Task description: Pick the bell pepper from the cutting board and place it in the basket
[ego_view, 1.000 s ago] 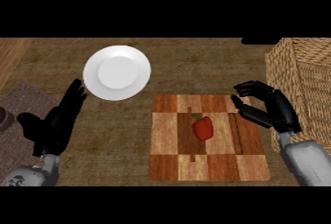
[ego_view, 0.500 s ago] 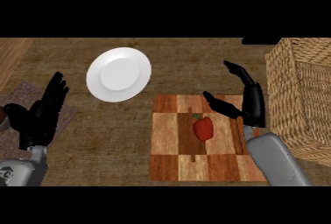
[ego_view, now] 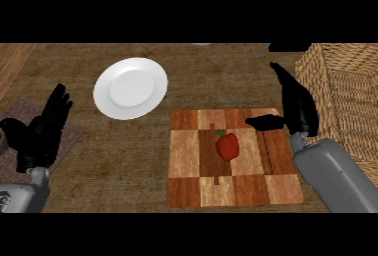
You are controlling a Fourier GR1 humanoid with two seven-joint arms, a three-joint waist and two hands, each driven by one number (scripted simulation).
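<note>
right robot hand [ego_view: 299, 110] open: fingers straight, pointing away, thumb [ego_view: 264, 121] stuck out to the left. right forearm [ego_view: 331, 175] grey, angled in from lower right. left robot hand [ego_view: 40, 137] open, fingers up, resting at left edge above left forearm [ego_view: 22, 192].

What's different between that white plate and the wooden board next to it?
The plate is round and plain white; the cutting board is rectangular, a patchwork of light and dark brown wood. The plate holds nothing, while the cutting board carries a red bell pepper near its middle. The plate looks smaller than the cutting board. Both rest on the brown counter.
</note>
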